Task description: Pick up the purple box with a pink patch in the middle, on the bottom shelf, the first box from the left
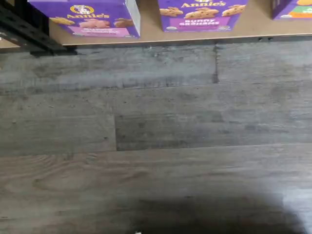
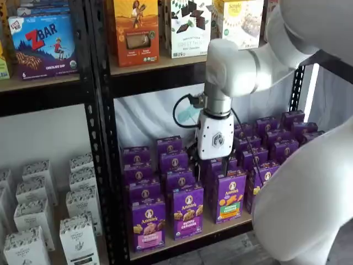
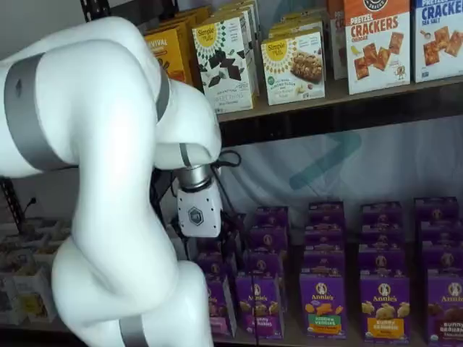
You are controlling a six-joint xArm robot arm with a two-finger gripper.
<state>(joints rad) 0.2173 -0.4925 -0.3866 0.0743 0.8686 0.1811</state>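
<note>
1. While the arm (image 2: 259, 61) reaches in front of the shelves, the gripper (image 2: 211, 164) hangs in front of the purple cartons on the bottom shelf (image 2: 220, 232), over the floor, touching none that can be made out.
2. Its black fingers stand apart, at their widest, with nothing between them.
3. In the other shelf view the gripper's white body shows but the fingers are hidden low against the cartons.
4. The purple box (image 2: 147, 224) stands upright at the shelf's front edge, nearest the left upright (image 2: 105, 165), pink band facing out.
5. Just beside it on the right stands a carton with a purple band (image 2: 187, 212), then one with a green-orange patch (image 2: 230, 197).
6. More purple cartons line up behind each, toward the shelf's back.
7. The wrist view shows the purple box (image 1: 92, 17) and the purple-band carton (image 1: 201, 13) at the front edge of the board, with grey wood-look floor (image 1: 156, 136) below.
8. The upper shelf (image 2: 154, 66) carries orange and white cartons.
</note>
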